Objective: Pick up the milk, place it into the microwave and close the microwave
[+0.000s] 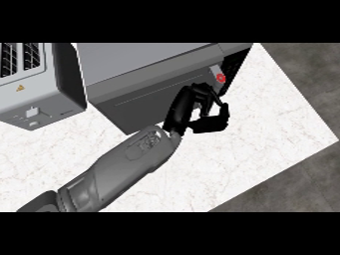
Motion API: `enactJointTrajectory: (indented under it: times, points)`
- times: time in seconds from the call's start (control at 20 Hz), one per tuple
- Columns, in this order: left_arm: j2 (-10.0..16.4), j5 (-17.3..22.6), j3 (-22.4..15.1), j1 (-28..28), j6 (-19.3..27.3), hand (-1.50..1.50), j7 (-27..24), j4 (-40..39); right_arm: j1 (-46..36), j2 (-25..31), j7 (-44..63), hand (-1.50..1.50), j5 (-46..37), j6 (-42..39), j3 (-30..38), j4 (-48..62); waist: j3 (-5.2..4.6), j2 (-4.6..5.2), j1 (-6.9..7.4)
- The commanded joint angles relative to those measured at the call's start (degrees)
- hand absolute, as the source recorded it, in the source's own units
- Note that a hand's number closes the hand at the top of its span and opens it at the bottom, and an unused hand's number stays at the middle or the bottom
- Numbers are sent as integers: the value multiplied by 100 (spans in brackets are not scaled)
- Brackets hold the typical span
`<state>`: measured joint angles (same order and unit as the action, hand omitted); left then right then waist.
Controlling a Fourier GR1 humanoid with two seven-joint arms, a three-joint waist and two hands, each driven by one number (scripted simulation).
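Since the milk is seen nowhere on the bench (264, 124) and nothing is held by the left hand, the milk is judged to be inside the microwave (143, 60), hidden behind its door (135, 107). Closing is taken as the step in hand. The left hand is clenched, fingers bent in, nothing clasped. It is set at the door's free edge, just beside the red button (220, 78) on the control strip. The door looks close to flush, but whether it is latched cannot be told. The right hand is not seen.

For a good close, the push should be applied near the free edge, away from the hinge. It should be aimed square into the door face so the box is not slid over the smooth bench. The backs of the curled fingers should be used and kept off the red button so nothing is pressed by mistake. The push should be carried through until the door sits flush.

Materials: the microwave is boxy, with a matt grey top like painted metal. Its door is dark, flat and smooth. The toaster (33, 94), just beside it, is pale grey with rounded corners, slotted openings on top and a small yellow warning mark. The bench is white and stone-like, faintly veined and slick-looking. The forearm (121, 169) is cased in a smooth grey shell, and the hand is black. A dark mottled floor (312, 74) is seen past the bench edge.
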<state>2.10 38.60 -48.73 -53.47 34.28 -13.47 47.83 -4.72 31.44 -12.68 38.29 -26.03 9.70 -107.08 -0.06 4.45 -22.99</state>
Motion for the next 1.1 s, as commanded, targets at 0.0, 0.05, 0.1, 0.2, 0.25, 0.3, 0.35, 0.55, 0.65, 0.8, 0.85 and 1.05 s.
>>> enactJointTrajectory:
  times: [0.0, 0.05, 0.1, 0.2, 0.25, 0.3, 0.35, 0.55, 0.65, 0.8, 0.85, 1.05]
  points:
    - [-199, 0, 147, -723, -59, 150, -85, -187, -98, 160, 95, -150, 49, -11, 101, 33, -4, 49, -155]
    - [-199, -18, 132, -725, -57, 150, -147, -216, -71, 183, 104, -150, 29, -28, 102, 16, -3, 45, -174]
    - [-199, 35, 160, -787, -47, 150, -100, -202, -140, 231, 134, -150, 88, -47, 119, 4, -5, 19, -123]
    - [-199, 50, 111, -785, 20, 150, -116, -218, -229, 288, 138, -150, 153, -62, 192, 70, 4, 53, -143]
    - [-200, 104, 146, -815, 42, 150, -103, -202, -196, 249, 142, -150, 198, -58, 177, 105, 10, 57, -161]
    - [-200, 71, 83, -815, 61, 150, -146, -212, -253, 292, 193, -150, 253, -61, 182, 119, 4, 61, -134]
    - [-200, 106, 111, -823, 89, 150, -142, -231, -245, 285, 171, -150, 290, -79, 202, 122, 11, 61, -174]
    - [-200, 166, 47, -858, 191, 150, -154, -236, -327, 379, 251, -150, 374, -127, 209, 152, 9, 68, -201]
    - [-200, 212, 45, -876, 229, 150, -153, -238, -365, 391, 263, -150, 464, -138, 231, 164, 11, 62, -230]
    - [-200, 279, 48, -914, 309, 150, -148, -240, -381, 407, 306, -150, 542, -149, 232, 221, 17, 76, -254]
    - [-199, 285, 40, -900, 308, 150, -159, -271, -418, 466, 311, -150, 573, -154, 298, 193, 11, 48, -261]
    - [-199, 349, 3, -920, 385, 150, -193, -247, -478, 455, 351, -150, 732, -186, 271, 262, 18, 73, -254]
